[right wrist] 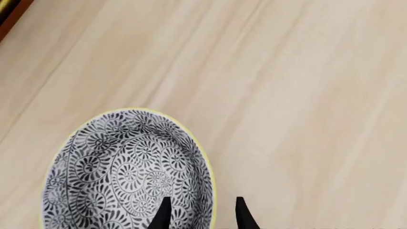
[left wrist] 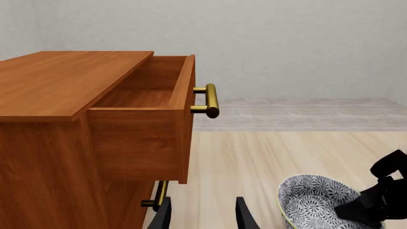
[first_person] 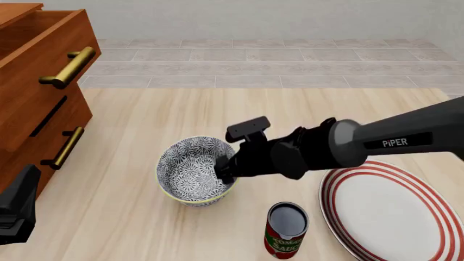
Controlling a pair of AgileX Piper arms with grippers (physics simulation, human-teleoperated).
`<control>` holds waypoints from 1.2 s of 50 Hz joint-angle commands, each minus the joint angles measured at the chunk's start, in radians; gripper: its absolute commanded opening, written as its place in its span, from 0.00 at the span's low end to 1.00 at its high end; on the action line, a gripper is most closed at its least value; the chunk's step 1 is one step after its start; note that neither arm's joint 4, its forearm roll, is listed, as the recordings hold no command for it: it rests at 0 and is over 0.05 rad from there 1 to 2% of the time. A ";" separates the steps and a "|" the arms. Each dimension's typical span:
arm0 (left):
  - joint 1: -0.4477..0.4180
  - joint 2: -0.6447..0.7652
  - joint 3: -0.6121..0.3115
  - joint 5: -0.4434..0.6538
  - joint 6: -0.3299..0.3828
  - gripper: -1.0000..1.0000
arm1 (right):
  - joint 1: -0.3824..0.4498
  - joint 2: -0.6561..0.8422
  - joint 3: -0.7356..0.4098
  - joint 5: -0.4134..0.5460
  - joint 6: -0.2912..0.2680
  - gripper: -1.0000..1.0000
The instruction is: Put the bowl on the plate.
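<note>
At the bowl's near-right rim, right gripper poised.
Its parted fingers straddle the bowl wall, one inside, one outside; whether they pinch it I cannot tell. The plate lies to the right, beyond the can; left gripper gapes idle.

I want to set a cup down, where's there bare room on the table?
Free: the far tabletop beyond the bowl, and the strip between bowl and cabinet. Crowded: near right, where can, plate and right hand cluster.
</note>
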 commanded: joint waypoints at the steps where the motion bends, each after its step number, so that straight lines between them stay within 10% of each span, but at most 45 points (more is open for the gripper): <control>1: 0.000 0.000 0.000 0.000 0.000 1.00 | 0.000 0.015 0.016 -0.021 0.005 1.00; 4: 0.000 0.000 0.000 0.000 0.000 1.00 | 0.001 0.017 0.017 -0.022 0.006 1.00; 5: 0.000 0.000 0.000 0.000 0.000 1.00 | 0.004 0.015 0.019 -0.024 0.008 0.00; 60: 0.000 0.000 0.000 0.000 0.000 1.00 | -0.018 -0.161 -0.095 0.099 -0.024 0.00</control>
